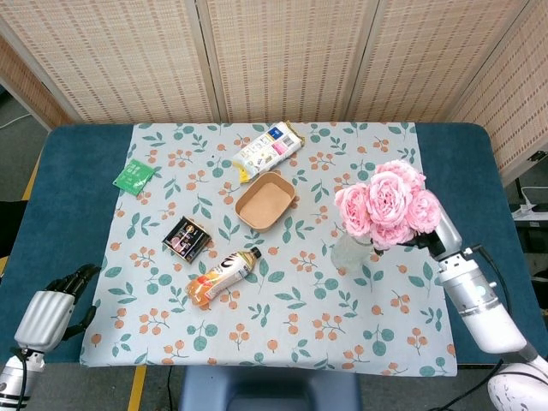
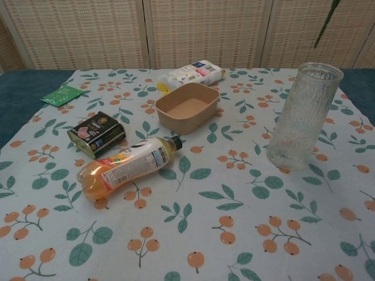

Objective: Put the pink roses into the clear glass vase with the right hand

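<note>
- We are holding the pink roses [image 1: 390, 202] in our right hand [image 1: 439, 235]; the blooms are hiding most of the fingers, so we cannot tell how tightly they are closing on the stems.
- The bouquet is hanging in the air over the clear glass vase [image 2: 303, 116], which is standing upright on the floral tablecloth [image 1: 282, 321] at about 4 o'clock from the brown paper tray [image 1: 265, 200]. In the chest view only a green stem tip [image 2: 325, 23] is showing, at 1 o'clock of the vase mouth.
- We are judging that the stems are not yet lined up with the narrow mouth; lowering now could be catching them on the rim and tipping the tall vase.
- The flower heads are blocking the head view of the opening, so we are risking aiming blind.
- A loose hold could be letting the bunch swing or slip.
- Our left hand [image 1: 53, 311] is resting empty at the table's 7 o'clock corner, fingers curled, too far away to steady anything.
</note>
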Available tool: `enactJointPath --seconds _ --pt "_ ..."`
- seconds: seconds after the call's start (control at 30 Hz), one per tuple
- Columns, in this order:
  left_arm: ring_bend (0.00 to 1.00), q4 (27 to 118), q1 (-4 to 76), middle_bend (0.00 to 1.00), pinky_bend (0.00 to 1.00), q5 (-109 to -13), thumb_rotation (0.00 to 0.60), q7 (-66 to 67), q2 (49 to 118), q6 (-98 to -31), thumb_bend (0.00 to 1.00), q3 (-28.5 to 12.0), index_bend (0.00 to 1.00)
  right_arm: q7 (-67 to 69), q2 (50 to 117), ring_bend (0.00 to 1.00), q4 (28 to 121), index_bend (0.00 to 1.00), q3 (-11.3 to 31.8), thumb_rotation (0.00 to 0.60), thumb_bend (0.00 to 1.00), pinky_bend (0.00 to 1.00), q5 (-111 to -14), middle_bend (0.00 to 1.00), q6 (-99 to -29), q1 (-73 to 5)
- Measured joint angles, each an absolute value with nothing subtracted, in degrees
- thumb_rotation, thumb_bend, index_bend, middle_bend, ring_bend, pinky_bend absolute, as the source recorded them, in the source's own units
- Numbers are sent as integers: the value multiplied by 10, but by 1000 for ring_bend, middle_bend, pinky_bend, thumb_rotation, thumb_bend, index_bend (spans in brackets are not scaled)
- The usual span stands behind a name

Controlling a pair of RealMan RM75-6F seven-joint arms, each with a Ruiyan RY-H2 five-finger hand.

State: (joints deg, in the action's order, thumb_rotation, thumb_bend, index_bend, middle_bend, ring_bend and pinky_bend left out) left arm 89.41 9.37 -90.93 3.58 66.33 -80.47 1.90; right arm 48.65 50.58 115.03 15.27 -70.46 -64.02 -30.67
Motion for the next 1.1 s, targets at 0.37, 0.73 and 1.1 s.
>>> enactJointPath --seconds 0.37,0.73,1.1 --pt "272 893 95 135 377 -905 600 35 664 -800 420 18 132 540 574 1000 1061 910 165 600 528 1000 -715 947 -593 -317" --pt "272 893 95 135 377 -906 600 34 664 -799 420 18 132 490 566 1000 1114 910 161 600 528 1000 -768 947 -629 -295" --pt "272 893 96 135 377 -907 600 32 663 -798 420 19 132 454 533 1000 1172 910 150 600 541 1000 -759 947 -623 -276"
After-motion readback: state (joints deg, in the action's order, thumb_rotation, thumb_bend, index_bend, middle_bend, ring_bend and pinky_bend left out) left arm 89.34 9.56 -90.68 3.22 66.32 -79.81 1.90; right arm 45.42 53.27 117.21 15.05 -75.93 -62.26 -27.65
